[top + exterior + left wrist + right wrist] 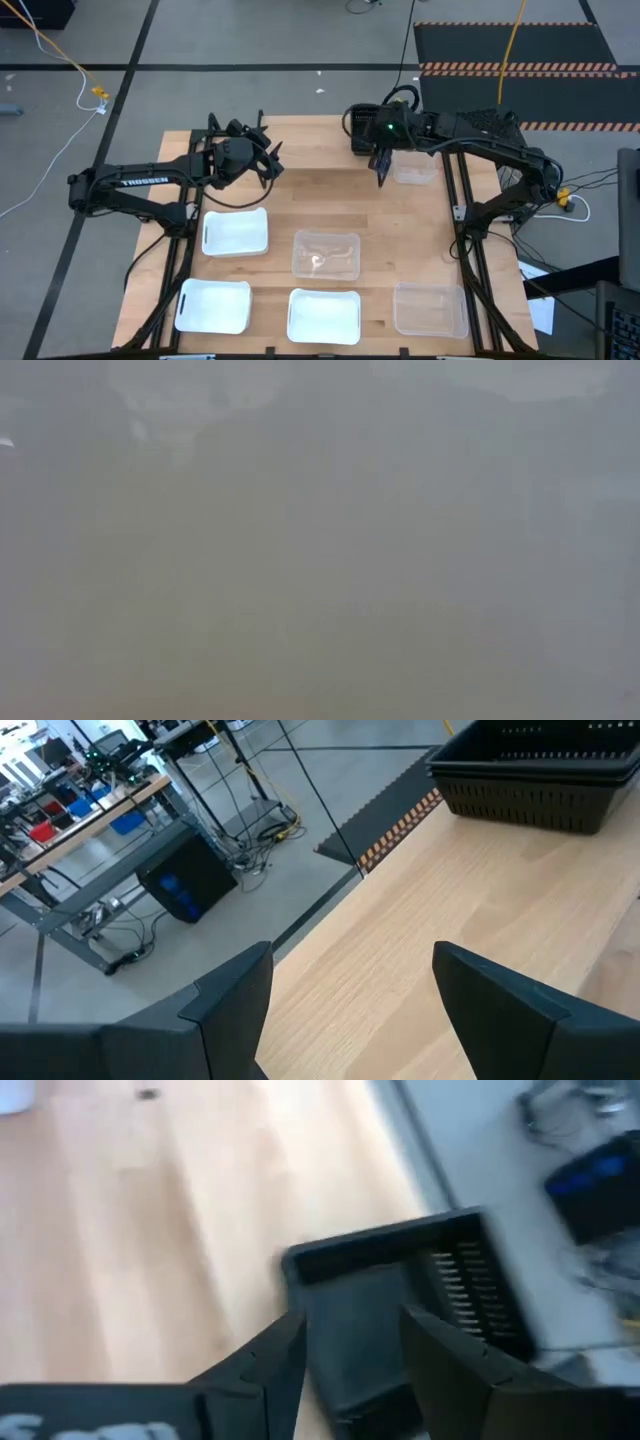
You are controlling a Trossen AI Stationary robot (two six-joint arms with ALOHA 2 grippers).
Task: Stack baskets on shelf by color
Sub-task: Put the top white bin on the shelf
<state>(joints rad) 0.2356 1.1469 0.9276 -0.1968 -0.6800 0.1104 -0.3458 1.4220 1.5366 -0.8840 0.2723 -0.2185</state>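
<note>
A stack of black slatted baskets [364, 128] [540, 770] stands at the table's far edge, right of the middle. My right gripper [381, 172] [350, 1350] hangs open just above the stack's near side, and a black basket [400, 1280] shows past its fingers. My left gripper [272, 160] [350, 1010] is open over bare wood at the far left. Three white baskets [235, 232] [213, 305] [323, 315] and three clear ones [325, 255] [430, 308] [415, 168] rest on the table. I cannot tell the shelf apart from the wooden top. The low view is fogged.
Black frame rails [470, 250] run along the table's left and right sides. Bare wood [310, 190] lies between the two grippers. Beyond the far edge are floor cables [95, 90] and a striped mat [520, 68].
</note>
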